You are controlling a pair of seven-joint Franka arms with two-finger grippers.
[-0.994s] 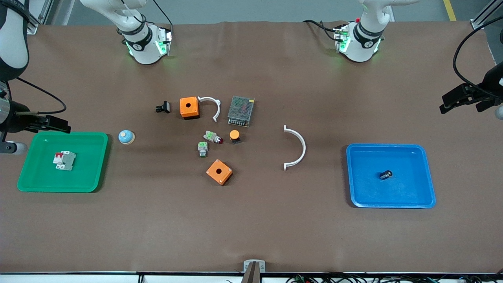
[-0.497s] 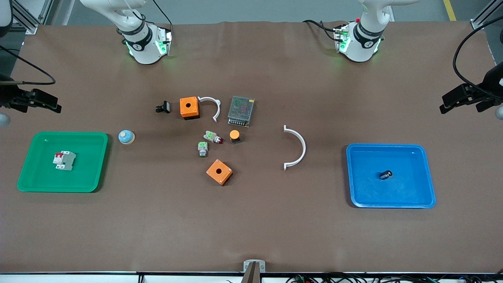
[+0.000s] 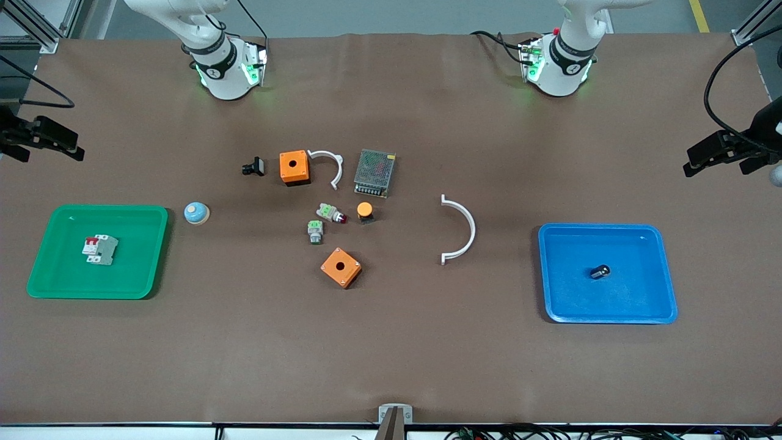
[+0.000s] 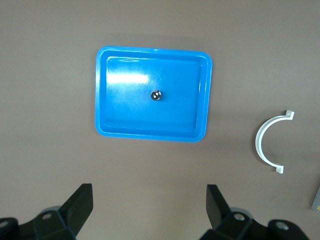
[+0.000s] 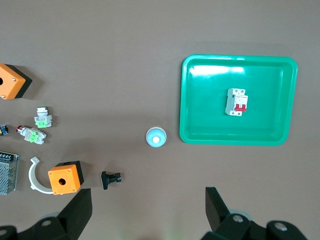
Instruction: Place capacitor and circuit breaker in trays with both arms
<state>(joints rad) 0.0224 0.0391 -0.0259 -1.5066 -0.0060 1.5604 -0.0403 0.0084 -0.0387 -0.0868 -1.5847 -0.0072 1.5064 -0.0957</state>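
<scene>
The capacitor (image 3: 600,272) lies in the blue tray (image 3: 666,305) at the left arm's end of the bench. The circuit breaker (image 3: 100,250) lies in the green tray (image 3: 146,287) at the right arm's end. Left gripper (image 3: 715,157) and right gripper (image 3: 52,142), fingers spread and empty, hang at their bench edges, clear of both trays. No pick appears outstanding.

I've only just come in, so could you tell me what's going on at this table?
Nothing is being held right now. The circuit breaker lies in the green tray and the capacitor in the blue tray. Both arms are up at the table's ends, the right gripper and left gripper open and empty. Leftover parts sit mid-table, untouched.
</scene>
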